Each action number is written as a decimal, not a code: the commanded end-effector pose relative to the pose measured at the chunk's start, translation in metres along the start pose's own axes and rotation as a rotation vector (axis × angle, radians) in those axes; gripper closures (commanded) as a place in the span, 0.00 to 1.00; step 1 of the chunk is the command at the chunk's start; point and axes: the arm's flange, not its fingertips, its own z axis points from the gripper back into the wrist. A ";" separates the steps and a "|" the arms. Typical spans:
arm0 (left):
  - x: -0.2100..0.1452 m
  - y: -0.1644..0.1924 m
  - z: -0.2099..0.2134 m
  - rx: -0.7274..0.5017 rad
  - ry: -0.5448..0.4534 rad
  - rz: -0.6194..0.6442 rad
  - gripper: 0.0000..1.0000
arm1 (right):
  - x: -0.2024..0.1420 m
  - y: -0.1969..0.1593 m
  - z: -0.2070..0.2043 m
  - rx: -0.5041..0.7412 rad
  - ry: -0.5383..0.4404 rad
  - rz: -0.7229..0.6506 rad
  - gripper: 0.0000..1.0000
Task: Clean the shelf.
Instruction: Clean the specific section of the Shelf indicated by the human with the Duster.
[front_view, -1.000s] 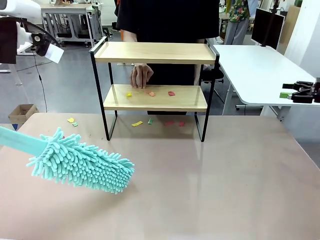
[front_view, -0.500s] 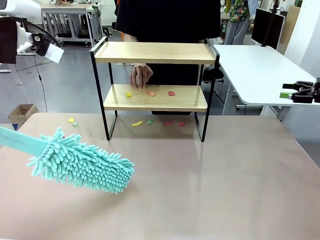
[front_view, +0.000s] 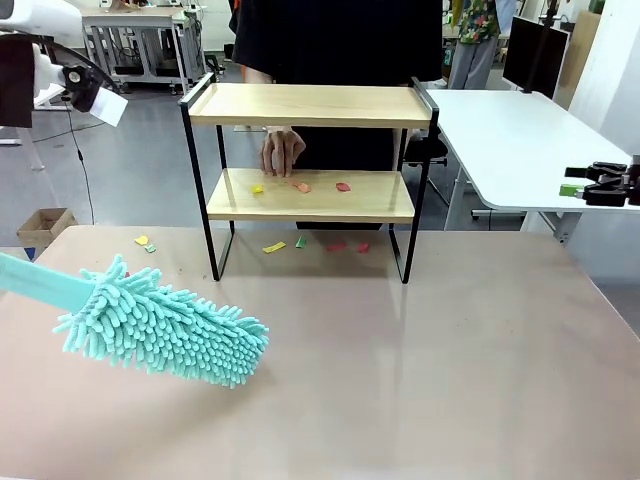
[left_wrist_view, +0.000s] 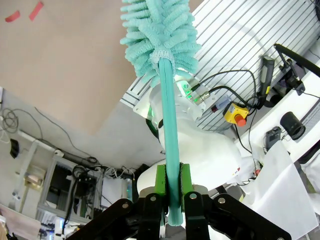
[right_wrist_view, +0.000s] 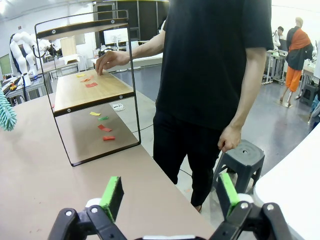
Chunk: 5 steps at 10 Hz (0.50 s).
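1. Duster (front_view: 165, 330): teal, fluffy head low over the near left of the table (front_view: 450, 350); we cannot tell whether it touches. Its handle (left_wrist_view: 168, 125) is clamped between the green pads of our left gripper (left_wrist_view: 173, 184), jaws closed tight on it.
2. Right gripper (right_wrist_view: 170, 196): jaws spread wide, holding nothing, off to the right.
3. Shelf (front_view: 310, 105): stands at the table's far edge. Coloured scraps (front_view: 300, 186) lie on its lower board, with a person's hand (front_view: 283, 152) just beside them.

Step, as we judge it: tool gripped, sweeping not yet begun. The next move calls for carrying the duster head forward onto the lower board, clear of the hand.
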 end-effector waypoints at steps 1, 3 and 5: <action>-0.002 -0.004 0.005 -0.011 0.000 0.009 0.86 | 0.003 0.000 -0.001 0.003 -0.001 0.005 0.00; -0.002 -0.004 0.005 -0.011 0.000 0.009 0.86 | 0.003 0.000 -0.001 0.003 -0.001 0.005 0.00; -0.001 -0.005 0.007 -0.035 -0.087 0.003 0.86 | 0.003 0.000 -0.001 0.003 -0.001 0.005 0.00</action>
